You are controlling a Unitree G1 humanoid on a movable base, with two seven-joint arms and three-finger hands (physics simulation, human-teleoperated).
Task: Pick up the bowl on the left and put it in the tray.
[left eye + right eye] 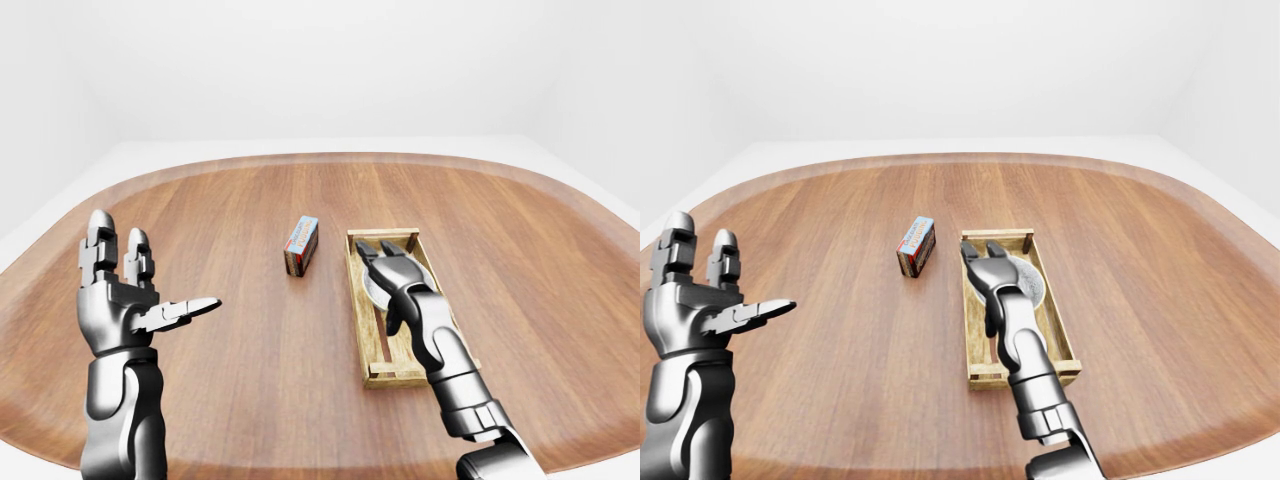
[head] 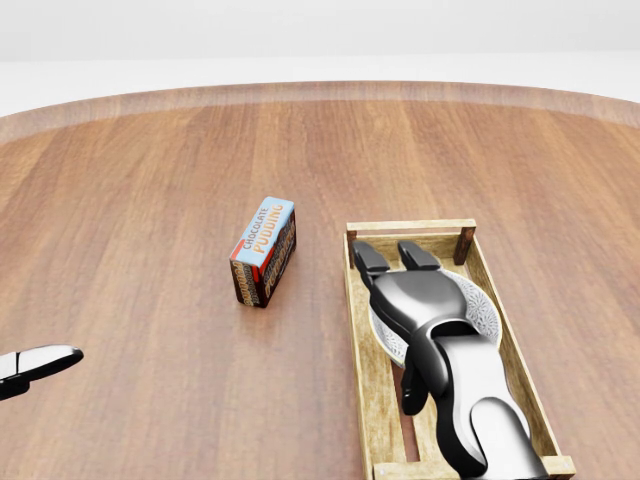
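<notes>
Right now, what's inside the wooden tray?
The bowl sits in the tray, its patterned rim showing beside the right hand, which is over it with fingers spread. The hand covers the bowl's middle, so its contents cannot be seen.

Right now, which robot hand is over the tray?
The right robot hand, open above the bowl; the left robot hand is raised far aside.

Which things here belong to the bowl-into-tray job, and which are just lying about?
Job: bowl, inside the tray; right hand, open over the bowl.
Lying about: pudding box on the table, left of the tray in the head view; left hand, raised, open, empty.
</notes>
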